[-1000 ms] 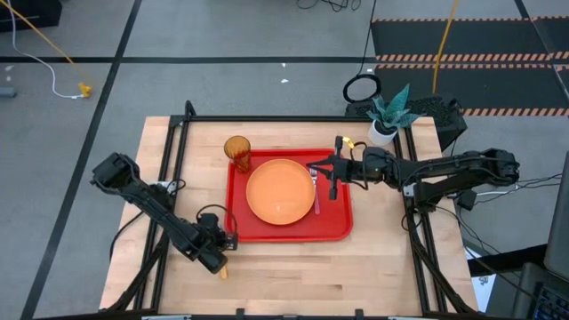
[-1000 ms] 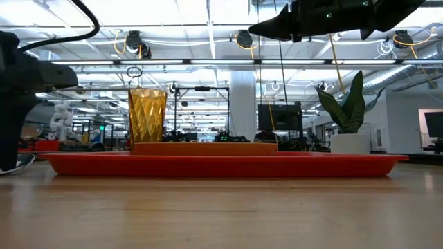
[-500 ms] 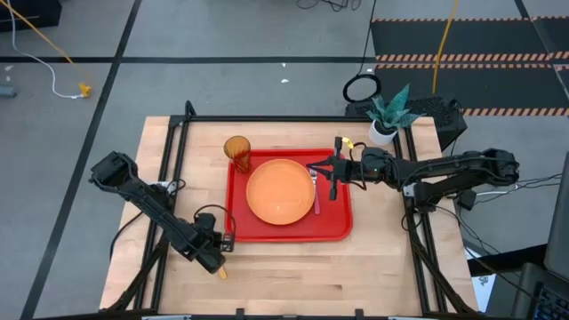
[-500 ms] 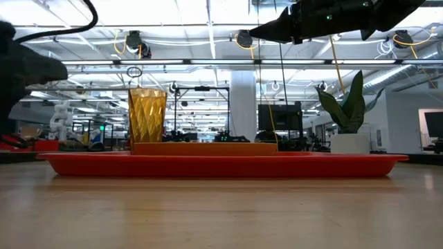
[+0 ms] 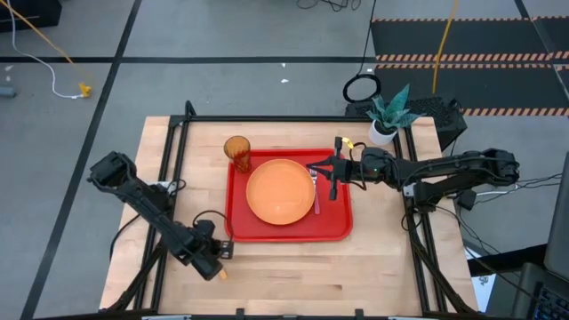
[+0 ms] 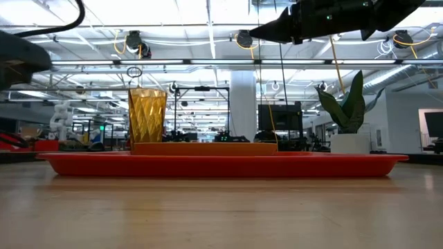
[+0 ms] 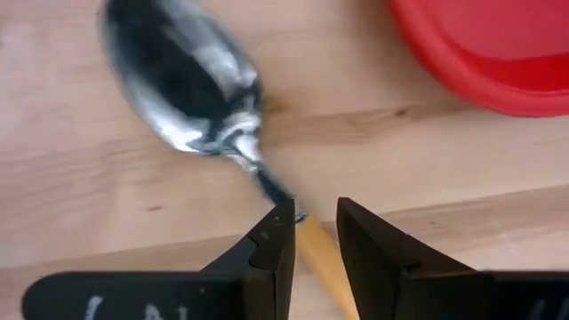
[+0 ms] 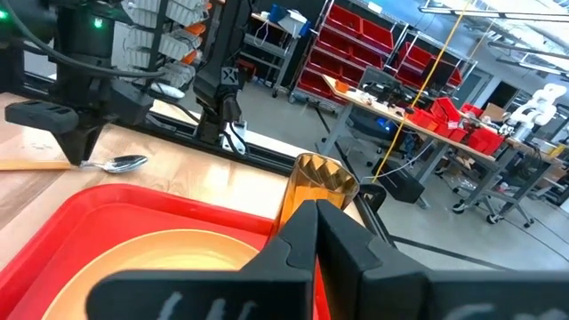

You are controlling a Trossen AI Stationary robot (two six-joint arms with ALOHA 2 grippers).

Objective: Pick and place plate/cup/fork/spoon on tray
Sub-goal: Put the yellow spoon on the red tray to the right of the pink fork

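- The left gripper [image 7: 307, 227] has its jaws nearly together, not yet gripping the orange plastic handle of the silver-bowled spoon [image 7: 182, 84]; the bowl reaches ahead of the fingertips over the wooden table [image 7: 80, 196].
- The red rectangular tray [image 7: 498, 49] lies just beyond the jaws, to one side.
- The right gripper [image 5: 325, 171] hovers, jaws shut and empty, over that tray beside the round orange plate [image 5: 279, 191].

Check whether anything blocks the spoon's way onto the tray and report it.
Nothing visible stands between them. The left gripper is at the spoon's orange handle, not yet holding it, just off the tray at its near-left corner. The plate fills the tray's middle, but the red strip near that corner is bare.
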